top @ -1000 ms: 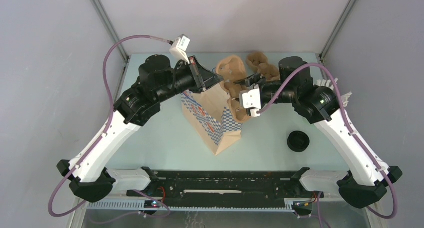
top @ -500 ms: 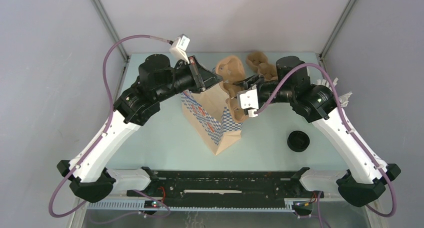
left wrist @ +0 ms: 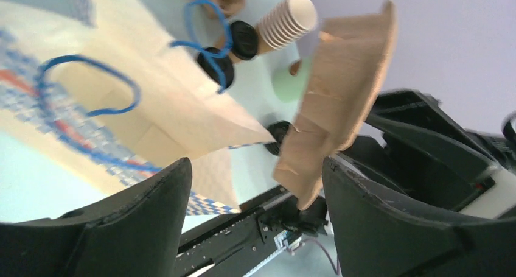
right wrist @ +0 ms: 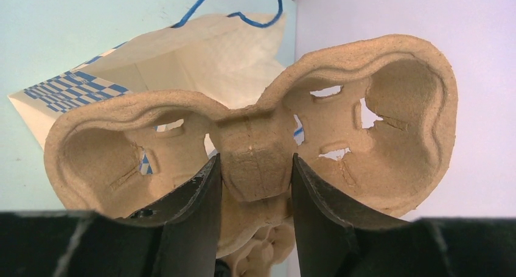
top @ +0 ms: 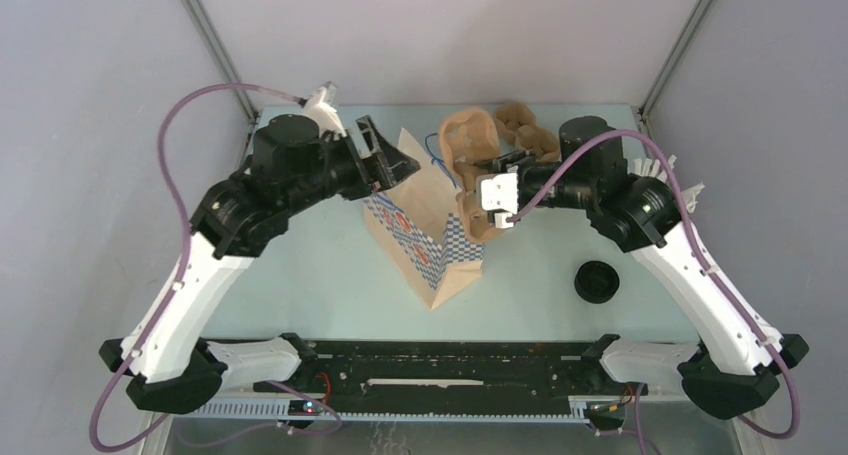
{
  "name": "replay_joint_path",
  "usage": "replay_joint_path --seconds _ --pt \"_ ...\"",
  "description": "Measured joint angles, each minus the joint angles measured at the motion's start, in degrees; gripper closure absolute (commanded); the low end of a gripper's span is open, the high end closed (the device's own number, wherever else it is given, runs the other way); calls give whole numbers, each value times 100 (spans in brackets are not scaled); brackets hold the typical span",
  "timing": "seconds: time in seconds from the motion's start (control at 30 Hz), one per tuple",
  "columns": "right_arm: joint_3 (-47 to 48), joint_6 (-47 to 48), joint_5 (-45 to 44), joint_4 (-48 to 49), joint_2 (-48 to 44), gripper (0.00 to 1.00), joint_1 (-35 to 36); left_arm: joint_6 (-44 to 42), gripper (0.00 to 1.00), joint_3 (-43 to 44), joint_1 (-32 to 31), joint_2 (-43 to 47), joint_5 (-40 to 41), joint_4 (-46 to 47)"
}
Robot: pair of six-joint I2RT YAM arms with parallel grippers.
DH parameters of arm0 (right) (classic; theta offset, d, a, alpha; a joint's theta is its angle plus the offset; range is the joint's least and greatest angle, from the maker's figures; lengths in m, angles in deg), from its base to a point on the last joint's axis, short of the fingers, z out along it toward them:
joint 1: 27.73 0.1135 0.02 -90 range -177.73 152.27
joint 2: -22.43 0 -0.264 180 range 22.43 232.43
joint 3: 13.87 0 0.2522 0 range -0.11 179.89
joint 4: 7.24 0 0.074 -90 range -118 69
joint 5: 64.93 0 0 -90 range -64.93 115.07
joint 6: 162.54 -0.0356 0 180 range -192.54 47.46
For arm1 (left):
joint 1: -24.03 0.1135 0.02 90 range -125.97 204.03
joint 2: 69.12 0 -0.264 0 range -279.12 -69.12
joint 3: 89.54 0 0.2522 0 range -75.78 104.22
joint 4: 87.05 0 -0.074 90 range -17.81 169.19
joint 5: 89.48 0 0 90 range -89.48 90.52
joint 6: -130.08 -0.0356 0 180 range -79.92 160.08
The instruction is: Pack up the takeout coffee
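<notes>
looking down on a pale green tabletop with a brown paper bag printed in blue checks sitting near the middle, mouth gaping toward the far side, blue cord handles hanging loose at the rim.

reaching in from the right, right tool clenching on the raised middle ridge of a moulded pulp carrier, one finger pressing on each side of the ridge, two cup wells facing the wrist camera. holding that carrier on edge at the right side of the bag's mouth, touching the rim or just beside it; not possible to tell which.

hovering at the left of the bag, left tool standing spread wide, released, gripping nothing, with the bag's rim and the carrier showing beyond the gap and apart from both fingers.

lying on the far part of the tabletop behind the held carrier, a second pulp carrier.

showing past the bag's far rim in the left wrist view, two round black lids side by side, seeming to be the takeout coffee; cup bodies mostly hidden, so not certain. sitting outside the bag, close to a stack of lidless cups standing upright.

resting flat on the tabletop well to the right of the bag, a loose black lid.
</notes>
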Motion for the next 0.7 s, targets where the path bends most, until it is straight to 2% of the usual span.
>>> replay_joint_path --seconds 0.1,0.23,0.33,0.47,0.57,0.7 --pt "-197 -442 -247 138 -310 58 7 170 24 514 24 2 577 -925" --pt "-479 -977 -415 269 -800 58 74 551 16 1040 28 -188 1333 -1974" --pt "-518 -1270 -446 328 -1025 58 184 804 14 1001 94 -310 1722 -2426" --pt "-518 -1469 -461 348 -1161 58 306 844 26 221 538 -304 1585 -2243" --pt "-520 -1604 -466 350 -1196 58 369 848 31 -352 868 -341 1311 -1810" --pt "-533 -1812 -431 376 -1213 58 448 798 53 -763 984 -328 1071 -1067"
